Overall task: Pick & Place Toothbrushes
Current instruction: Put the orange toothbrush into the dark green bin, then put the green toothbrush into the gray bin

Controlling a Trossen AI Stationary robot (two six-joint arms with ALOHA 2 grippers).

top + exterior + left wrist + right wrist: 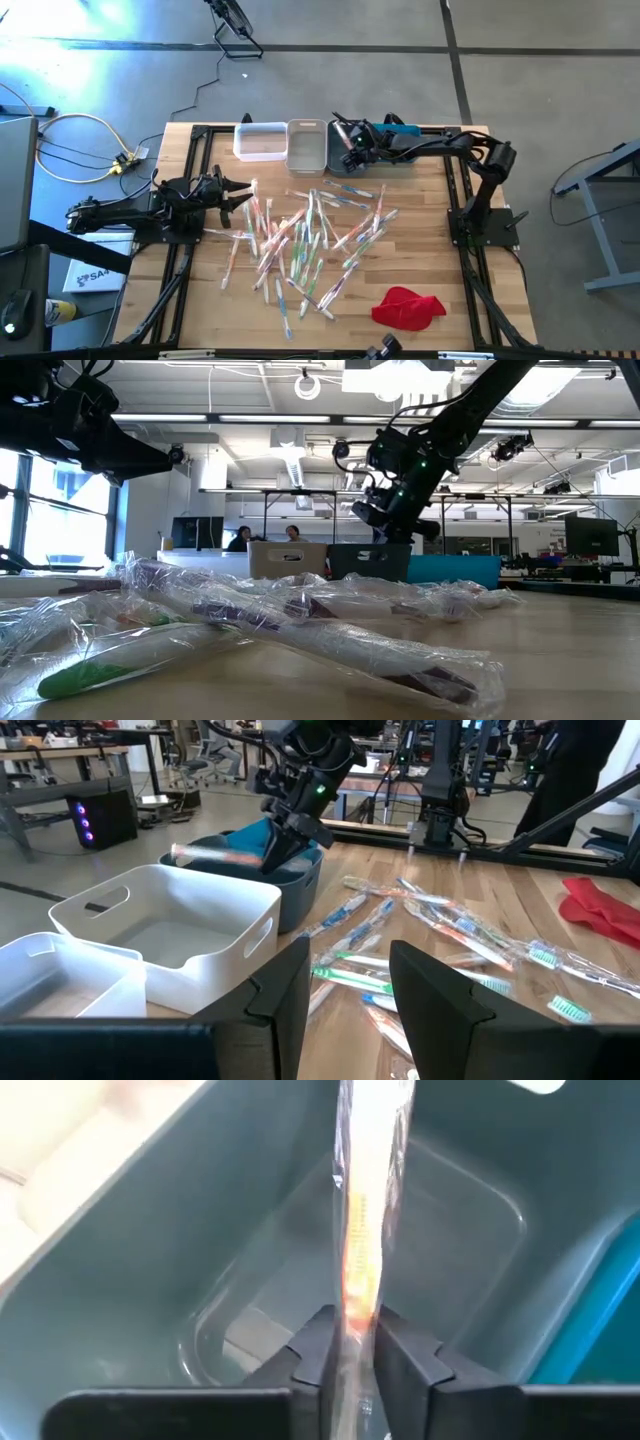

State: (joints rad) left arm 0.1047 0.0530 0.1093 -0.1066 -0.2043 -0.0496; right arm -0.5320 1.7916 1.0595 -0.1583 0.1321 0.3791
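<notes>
Dozens of wrapped toothbrushes [310, 240] lie strewn on the wooden table's middle. At the far edge stand a white bin [259, 140], a beige bin [307, 147], a grey bin [352, 160] and a blue bin [402, 130]. My right gripper [352, 1345] hangs over the grey bin [150, 1230], shut on one wrapped toothbrush [365, 1230] with an orange handle. My left gripper [345, 990] waits open at the table's left side [245, 190], holding nothing. My right gripper pinches the wrapped toothbrush near one end [355, 1315] between its two fingers. The fingers slant down from the table's right side. The rest of the toothbrush [205, 850] sticks out past the fingertips, lifted clear above the inside of the grey bin [300, 880].
A red cloth [408, 307] lies near the table's front right corner. The row of bins takes up the middle of the far edge. Bare wood shows along the right side, between the pile and the right arm's base [485, 225].
</notes>
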